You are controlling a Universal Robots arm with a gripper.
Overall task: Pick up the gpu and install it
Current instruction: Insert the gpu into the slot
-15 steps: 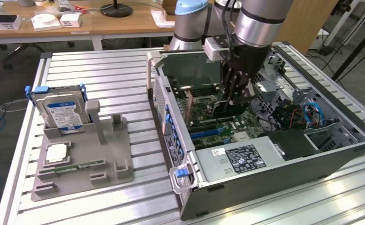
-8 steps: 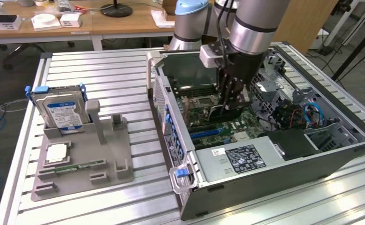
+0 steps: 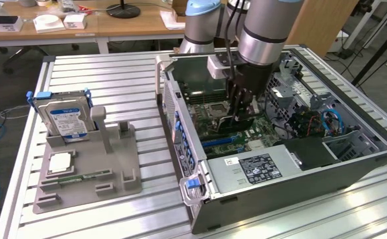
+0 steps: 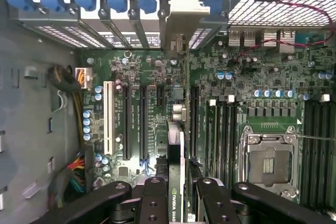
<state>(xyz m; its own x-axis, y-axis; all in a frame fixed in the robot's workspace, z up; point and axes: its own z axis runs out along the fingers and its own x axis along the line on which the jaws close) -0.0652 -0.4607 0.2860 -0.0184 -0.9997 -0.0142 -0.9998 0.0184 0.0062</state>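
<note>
The gpu stands on edge, clamped between the gripper fingers, poised just above the motherboard slots inside the open computer case. It looks light, stiff and fragile; the sound hold is on its upper edge, clear of the contacts. Outside on the desk, a hard drive sits in its grey holder.

Exterior view overlooks case from above; wrist view faces motherboard closely.

Ribbed metal workbench, wooden desks behind, office chair base, grey floor
</note>
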